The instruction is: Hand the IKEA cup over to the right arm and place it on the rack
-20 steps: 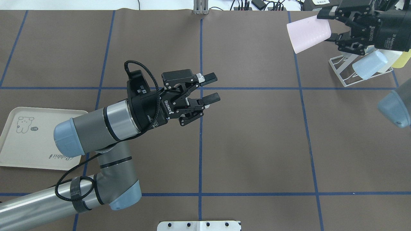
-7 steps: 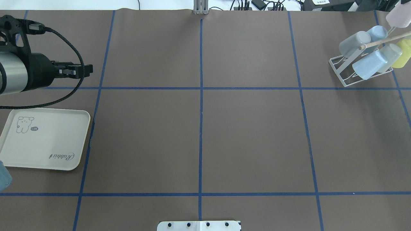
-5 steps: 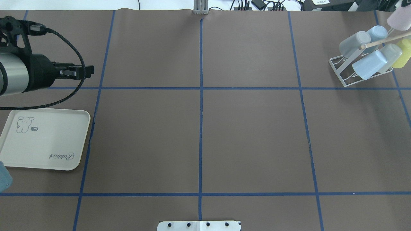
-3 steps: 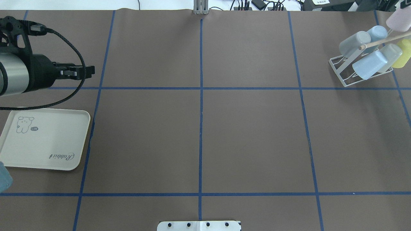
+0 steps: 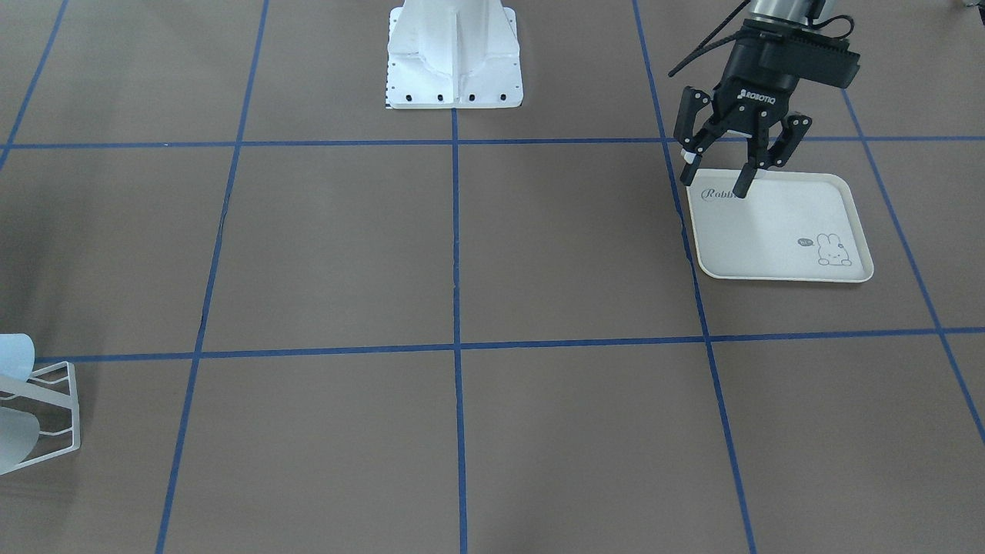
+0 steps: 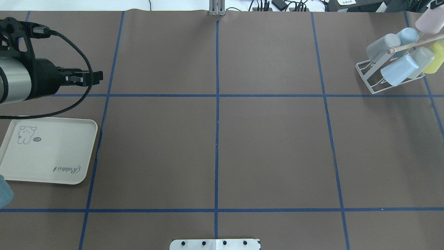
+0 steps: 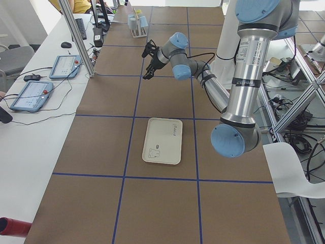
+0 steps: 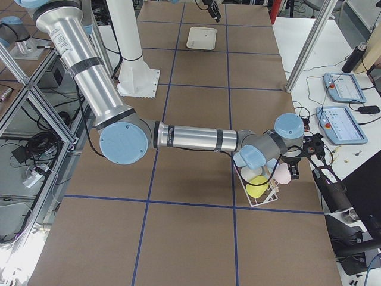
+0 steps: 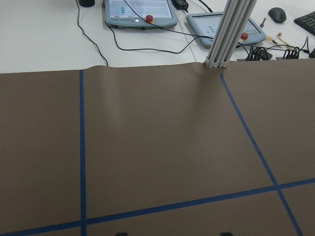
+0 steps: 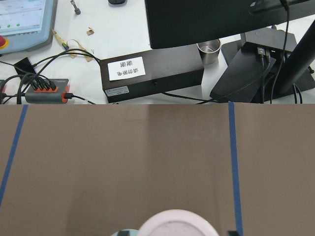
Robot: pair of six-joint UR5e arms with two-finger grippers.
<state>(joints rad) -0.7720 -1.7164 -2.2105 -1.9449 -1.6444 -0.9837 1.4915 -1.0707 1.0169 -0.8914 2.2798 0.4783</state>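
Observation:
The IKEA cup (image 6: 428, 21) is pale pink. It hangs at the top of the white wire rack (image 6: 367, 75), beside the wooden peg (image 6: 404, 47). In the right wrist view its round end (image 10: 177, 223) sits between my fingertips (image 10: 231, 233). My right gripper (image 8: 294, 168) reaches over the rack (image 8: 262, 201) and is shut on the cup (image 8: 281, 173). It is out of the overhead view. My left gripper (image 5: 719, 175) hangs open and empty beyond the far edge of the cream tray (image 5: 769, 231), far from the rack.
Blue, grey and yellow cups (image 6: 399, 69) hang on the rack. The rabbit-print tray (image 6: 48, 163) lies at the left. The white robot base (image 5: 454, 58) stands at the table's near edge. Consoles and cables (image 9: 142, 12) and a monitor stand (image 10: 256, 64) lie beyond the far edge.
Since 2.9 s ago my left arm has pulled back from mid-table to the far left, and my right gripper carried the pink cup to the rack's top. Over the last second the cup shifted only slightly.

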